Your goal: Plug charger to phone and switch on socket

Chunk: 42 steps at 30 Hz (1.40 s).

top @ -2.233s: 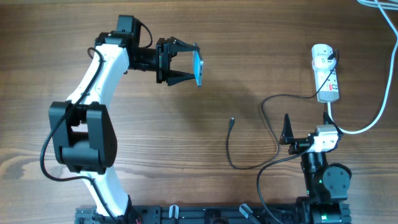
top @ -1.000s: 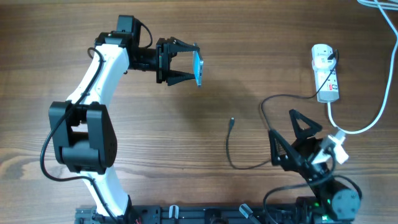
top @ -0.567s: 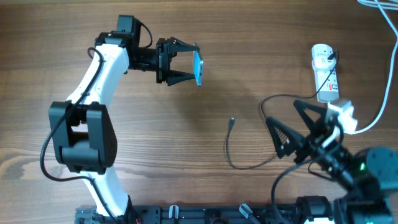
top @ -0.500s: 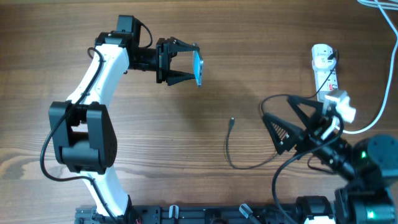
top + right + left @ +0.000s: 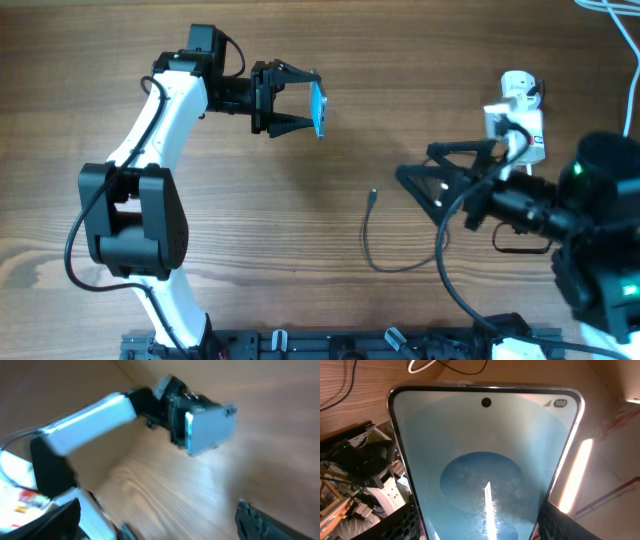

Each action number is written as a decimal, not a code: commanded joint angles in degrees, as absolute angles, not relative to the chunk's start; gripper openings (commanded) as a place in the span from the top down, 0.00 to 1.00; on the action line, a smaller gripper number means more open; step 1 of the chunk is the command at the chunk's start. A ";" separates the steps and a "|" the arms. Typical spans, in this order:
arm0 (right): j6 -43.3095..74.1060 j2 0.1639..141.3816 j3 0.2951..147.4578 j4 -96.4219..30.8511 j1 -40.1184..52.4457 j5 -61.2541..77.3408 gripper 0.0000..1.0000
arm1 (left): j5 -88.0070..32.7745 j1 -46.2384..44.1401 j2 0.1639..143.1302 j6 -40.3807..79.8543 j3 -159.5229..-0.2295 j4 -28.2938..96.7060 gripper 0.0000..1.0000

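My left gripper is shut on the phone, held on edge above the table at the upper middle. Its cyan screen fills the left wrist view between the dark fingers. The phone also shows in the blurred right wrist view. The charger, a thin black cable, lies on the table with its small plug tip pointing up. My right gripper is open and empty, raised right of the tip. The white socket lies at the upper right, partly covered by my right arm.
A thick white cord runs from the socket area off the right and top edges. The left arm's white links stretch over the left side of the wooden table. The right arm's body fills the lower right.
My right arm has risen from its folded rest at the lower right and swung up and left, gripper open, toward the phone. The left arm and the phone have not moved.
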State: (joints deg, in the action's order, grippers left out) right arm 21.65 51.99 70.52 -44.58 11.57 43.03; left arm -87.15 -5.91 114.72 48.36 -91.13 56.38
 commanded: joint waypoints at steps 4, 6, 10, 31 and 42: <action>17.28 68.42 91.68 -60.38 31.51 6.59 0.01 | -90.35 -5.78 112.38 48.47 -92.38 56.38 0.33; 20.16 73.80 95.57 -61.98 37.67 -1.13 0.01 | -90.35 -5.78 112.38 48.47 -92.38 56.38 0.33; 25.61 81.14 98.56 -59.48 45.04 -10.98 0.01 | -90.35 -5.78 112.38 48.47 -92.38 56.40 0.33; 32.45 94.30 98.83 -51.24 46.44 -16.95 0.16 | -90.35 -5.78 112.38 48.47 -92.38 56.38 0.34; 36.14 94.30 98.83 -49.98 46.44 -20.75 0.42 | -90.35 -5.78 112.38 48.45 -92.38 56.38 0.34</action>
